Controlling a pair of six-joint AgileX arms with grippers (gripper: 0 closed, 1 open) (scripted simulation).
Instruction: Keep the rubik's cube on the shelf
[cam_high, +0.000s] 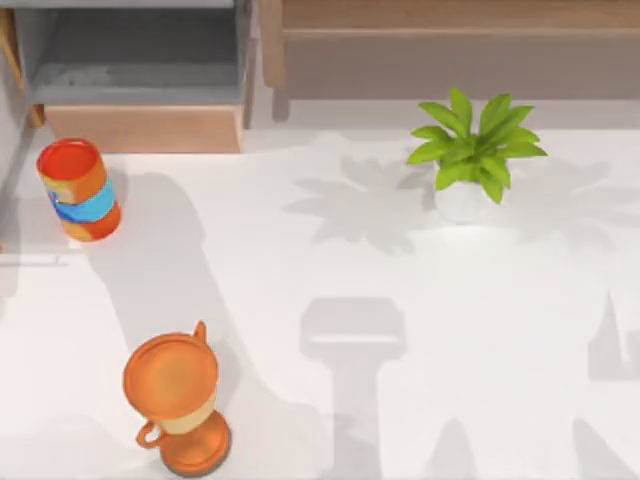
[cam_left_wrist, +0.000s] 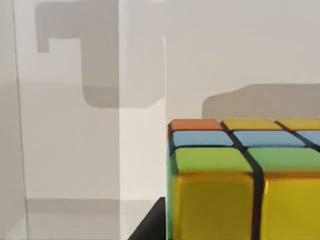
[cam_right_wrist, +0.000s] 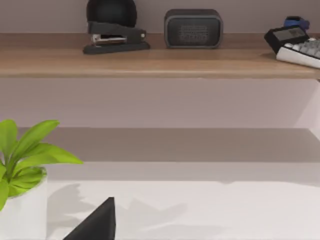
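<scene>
So the rubik's cube (cam_left_wrist: 245, 180) sat right up against the left wrist camera, close in front of the lens with its yellow face toward it, green and blue rows above that and an orange and two yellow squares along the far edge. A dark sliver of the left gripper's finger (cam_left_wrist: 150, 225) poked in just beside the cube's near corner, but I couldn't tell whether the pincer was clamped on it or standing open. Behind the cube was plain white surface with blocky grey shadows.

From above, the shelf (cam_high: 450, 40) ran along the back right of the table (cam_high: 400, 280), a long light-brown ledge with a greyish-brown front. The potted plant (cam_high: 470, 155) stood just in front of it, glossy green leaves in a white pot. Back left was a grey-lined open box (cam_high: 140, 70); near it an orange-and-blue can (cam_high: 78, 188), and toward the front left an orange trophy cup (cam_high: 175, 400). The middle and right of the table had lots of open room.

The right wrist view looked at the shelf with a stapler (cam_right_wrist: 116, 41), a small dark speaker (cam_right_wrist: 193, 28) and a calculator (cam_right_wrist: 297, 42) lined up on the wood. One dark finger of the right gripper (cam_right_wrist: 97, 222) showed; its state I couldn't tell.
</scene>
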